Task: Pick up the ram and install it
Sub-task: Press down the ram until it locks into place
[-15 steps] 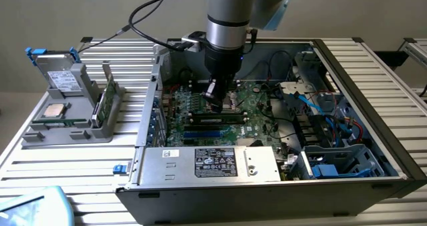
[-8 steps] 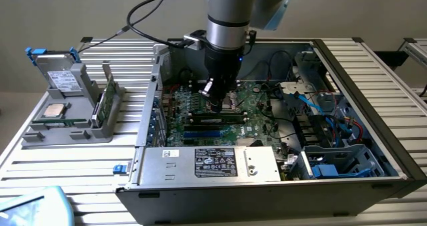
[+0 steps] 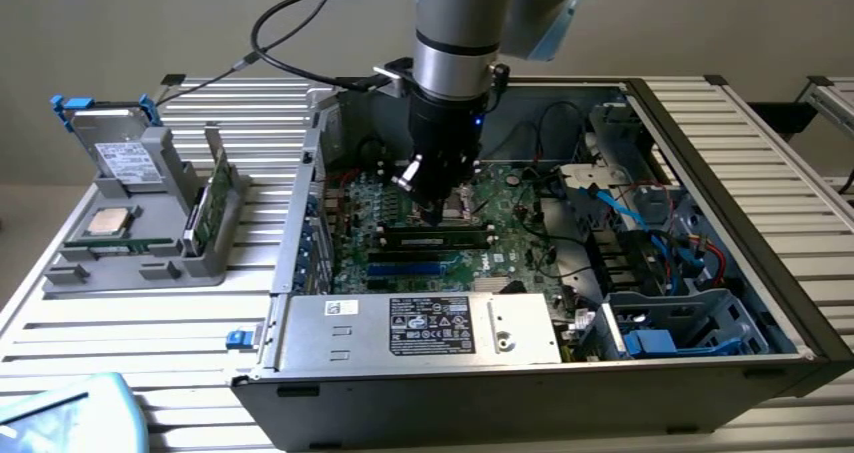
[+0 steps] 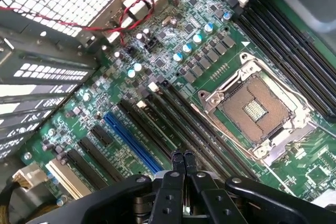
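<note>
My gripper reaches down into the open computer case and is shut, with nothing between its fingertips. They stand at the far edge of a ram stick that lies seated lengthwise in a memory slot of the green motherboard. In the wrist view the closed gripper rests over the row of long black memory slots; whether the tips press on the stick I cannot tell. A second green ram stick stands on edge in the grey holder at the exterior view's left.
The holder also carries a square silver processor and a silver drive with blue rails. Beside the slots lies the open processor socket. A power supply, cables and a drive cage crowd the case.
</note>
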Available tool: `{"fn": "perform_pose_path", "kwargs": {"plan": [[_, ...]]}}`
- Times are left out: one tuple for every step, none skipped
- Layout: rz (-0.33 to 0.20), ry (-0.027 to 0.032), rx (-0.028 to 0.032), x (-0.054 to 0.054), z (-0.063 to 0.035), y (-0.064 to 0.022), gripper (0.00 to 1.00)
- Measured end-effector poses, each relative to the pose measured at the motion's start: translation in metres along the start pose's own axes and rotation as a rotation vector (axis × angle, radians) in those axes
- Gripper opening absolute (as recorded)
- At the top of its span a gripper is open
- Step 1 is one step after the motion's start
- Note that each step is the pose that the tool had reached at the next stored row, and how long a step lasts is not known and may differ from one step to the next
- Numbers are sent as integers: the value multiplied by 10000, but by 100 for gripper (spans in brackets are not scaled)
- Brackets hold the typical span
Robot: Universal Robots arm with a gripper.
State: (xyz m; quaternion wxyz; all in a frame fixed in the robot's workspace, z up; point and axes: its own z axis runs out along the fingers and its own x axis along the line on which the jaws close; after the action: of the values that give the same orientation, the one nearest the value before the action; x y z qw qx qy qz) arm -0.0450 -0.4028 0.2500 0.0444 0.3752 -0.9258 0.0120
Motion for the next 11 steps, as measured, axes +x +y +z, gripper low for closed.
{"fn": "perform_pose_path", "kwargs": {"plan": [[161,-3,-14,0,1,0,10],[312,-5,-27,0,2,0,10],[463,-8,-40,0,3,0,10],[612,-11,-53,0,4,0,10],[757,-13,-65,0,4,0,10],[909,-17,-77,-1,6,0,10],[1063,-21,-89,-1,7,0,10],[1212,-25,-100,-1,9,0,10],[1346,-30,-110,-1,11,0,10],[1499,-35,-120,-1,12,0,10],[1635,-40,-130,-1,14,0,10]]}}
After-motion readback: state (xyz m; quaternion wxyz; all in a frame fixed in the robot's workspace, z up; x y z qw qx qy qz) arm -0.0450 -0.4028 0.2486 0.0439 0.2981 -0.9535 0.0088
